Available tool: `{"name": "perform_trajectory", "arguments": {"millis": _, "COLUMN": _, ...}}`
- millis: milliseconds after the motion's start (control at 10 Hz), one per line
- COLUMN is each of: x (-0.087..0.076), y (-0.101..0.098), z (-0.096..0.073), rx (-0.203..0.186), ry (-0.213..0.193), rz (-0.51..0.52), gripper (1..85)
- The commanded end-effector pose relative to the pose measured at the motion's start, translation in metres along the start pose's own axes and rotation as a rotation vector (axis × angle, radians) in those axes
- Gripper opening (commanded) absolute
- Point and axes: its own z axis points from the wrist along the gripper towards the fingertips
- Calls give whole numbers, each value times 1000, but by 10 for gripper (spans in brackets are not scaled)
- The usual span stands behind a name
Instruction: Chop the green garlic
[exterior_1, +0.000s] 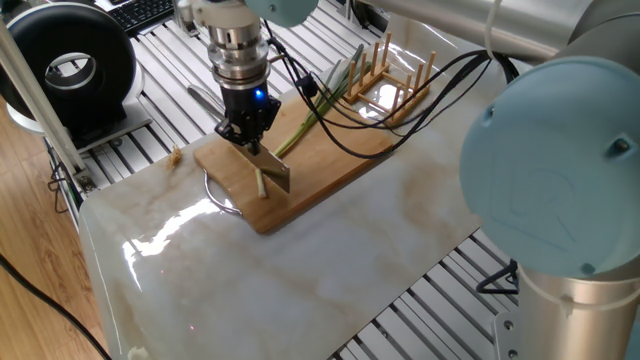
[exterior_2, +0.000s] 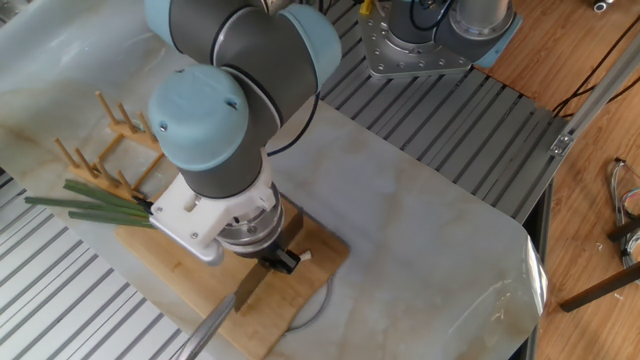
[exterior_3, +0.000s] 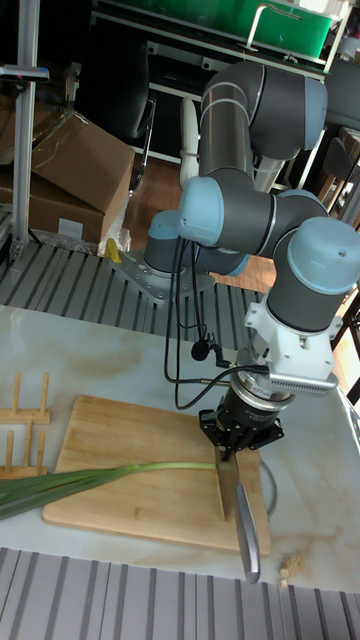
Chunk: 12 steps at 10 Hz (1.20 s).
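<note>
My tool (exterior_3: 236, 448) is pinched on the knife (exterior_3: 244, 510), blade hanging down onto the cutting board (exterior_3: 120, 440) near its handle end. The green garlic (exterior_3: 110, 476) lies flat on the board with its long axis running along the board's length. Its pale end is under the blade; the dark leaves trail past the far board edge toward the wooden peg rack (exterior_1: 395, 72).

The blade sits across the stalk, roughly square to it. In the first fixed view a short pale piece (exterior_1: 260, 184) shows just on the free side of the blade, the rest of the stalk (exterior_1: 300, 130) running away behind the tool. I can't tell whether that piece is fully cut through.

Only one arm here. I judge the next chop means stepping the blade along the stalk toward the leaves.

No containers on the counter (exterior_1: 330, 270). The rack holds nothing I can make out; leaf tips lie against it.
</note>
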Motion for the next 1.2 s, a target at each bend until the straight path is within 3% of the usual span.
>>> {"name": "perform_trajectory", "arguments": {"millis": 0, "x": -7, "y": 5, "z": 1, "rx": -18, "ry": -19, "rz": 14, "gripper": 13}}
{"name": "perform_trajectory", "arguments": {"millis": 500, "x": -5, "y": 14, "z": 10, "rx": -21, "ry": -20, "rz": 27, "gripper": 13}}
{"name": "perform_trajectory", "arguments": {"millis": 800, "x": 3, "y": 5, "z": -13, "rx": -26, "ry": 18, "rz": 3, "gripper": 13}}
{"name": "perform_trajectory", "arguments": {"millis": 900, "x": 6, "y": 6, "z": -17, "rx": -55, "ry": 29, "rz": 3, "gripper": 13}}
{"name": "perform_trajectory", "arguments": {"millis": 1100, "x": 3, "y": 0, "z": -12, "rx": 13, "ry": 4, "rz": 4, "gripper": 13}}
